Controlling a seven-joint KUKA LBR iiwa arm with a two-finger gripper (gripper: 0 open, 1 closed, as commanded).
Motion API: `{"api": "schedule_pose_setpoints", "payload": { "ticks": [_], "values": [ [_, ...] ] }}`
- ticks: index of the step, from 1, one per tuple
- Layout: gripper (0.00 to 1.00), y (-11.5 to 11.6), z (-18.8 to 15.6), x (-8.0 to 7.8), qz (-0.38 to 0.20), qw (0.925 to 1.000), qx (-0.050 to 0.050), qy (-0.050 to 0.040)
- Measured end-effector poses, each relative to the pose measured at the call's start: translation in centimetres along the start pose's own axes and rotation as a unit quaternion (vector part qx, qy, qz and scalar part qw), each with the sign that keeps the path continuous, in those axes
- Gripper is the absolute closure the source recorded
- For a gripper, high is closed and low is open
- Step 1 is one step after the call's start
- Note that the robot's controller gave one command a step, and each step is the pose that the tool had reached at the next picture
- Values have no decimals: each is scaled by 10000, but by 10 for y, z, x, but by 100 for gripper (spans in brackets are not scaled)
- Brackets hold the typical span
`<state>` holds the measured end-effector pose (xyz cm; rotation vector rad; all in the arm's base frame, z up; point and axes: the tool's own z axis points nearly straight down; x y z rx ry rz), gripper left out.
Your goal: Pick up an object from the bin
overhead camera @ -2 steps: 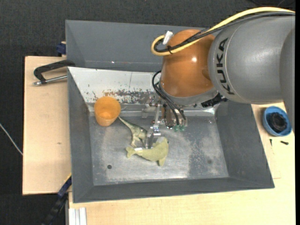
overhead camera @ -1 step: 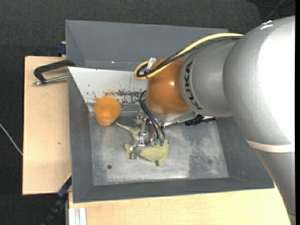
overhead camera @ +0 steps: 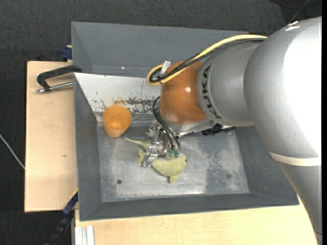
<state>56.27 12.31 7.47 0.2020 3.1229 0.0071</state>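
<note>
A pale yellow-green, flat, limp-looking piece (overhead camera: 171, 168) lies in the middle of the grey metal bin (overhead camera: 214, 172), toward its front wall. The pincer (overhead camera: 154, 152) is over the piece's middle; I cannot tell if it is wide or narrow. The piece seems light, soft and floppy, so I would pinch a thick fold. A round orange cup (overhead camera: 116, 120) is apart, back-left. The only writing I can read is "KUKA" on the arm (overhead camera: 203, 92).
</note>
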Motion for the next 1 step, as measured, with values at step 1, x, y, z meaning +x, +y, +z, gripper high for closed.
{"api": "schedule_pose_setpoints", "payload": {
  "ticks": [1],
  "values": [
    [100,-22,-167,-3,-70,10000,4,-6]
  ]
}}
